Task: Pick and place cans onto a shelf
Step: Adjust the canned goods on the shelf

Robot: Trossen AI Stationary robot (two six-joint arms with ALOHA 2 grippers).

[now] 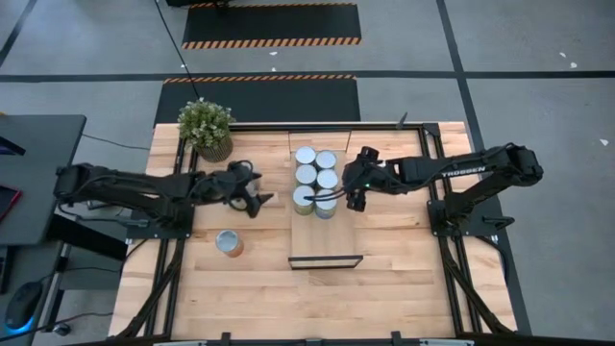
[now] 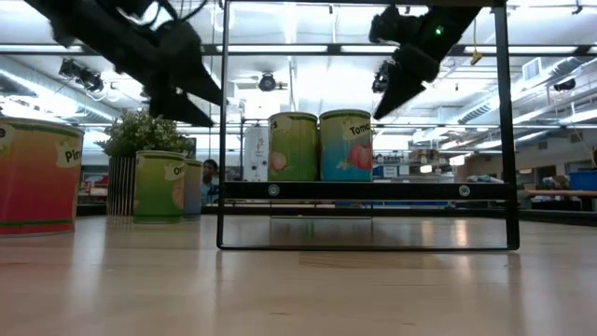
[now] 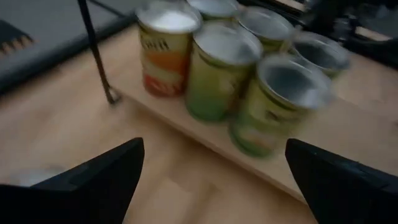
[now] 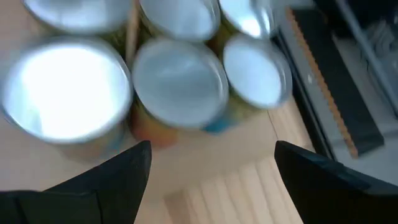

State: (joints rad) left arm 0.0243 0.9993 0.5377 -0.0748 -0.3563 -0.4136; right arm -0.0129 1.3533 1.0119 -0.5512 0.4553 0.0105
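Observation:
Several cans (image 1: 316,180) stand upright in a tight cluster on the far half of the shelf (image 1: 327,245), a raised light-wood board in a thin dark frame. One orange-labelled can (image 1: 229,242) stands on the tabletop left of the shelf. The low view shows a green can (image 2: 160,187) on the table in front of the plant. My left gripper (image 1: 261,196) hovers open just left of the cluster; its wrist view (image 3: 214,149) shows the cans (image 3: 217,68) ahead. My right gripper (image 1: 352,192) hovers open at the cluster's right side, above the can tops (image 4: 177,78).
A potted green plant (image 1: 206,130) stands at the table's far left corner. The shelf's near half (image 1: 327,235) is bare board. The dark frame posts (image 2: 224,121) rise at the shelf's ends. Open tabletop lies toward the near edge and right of the shelf.

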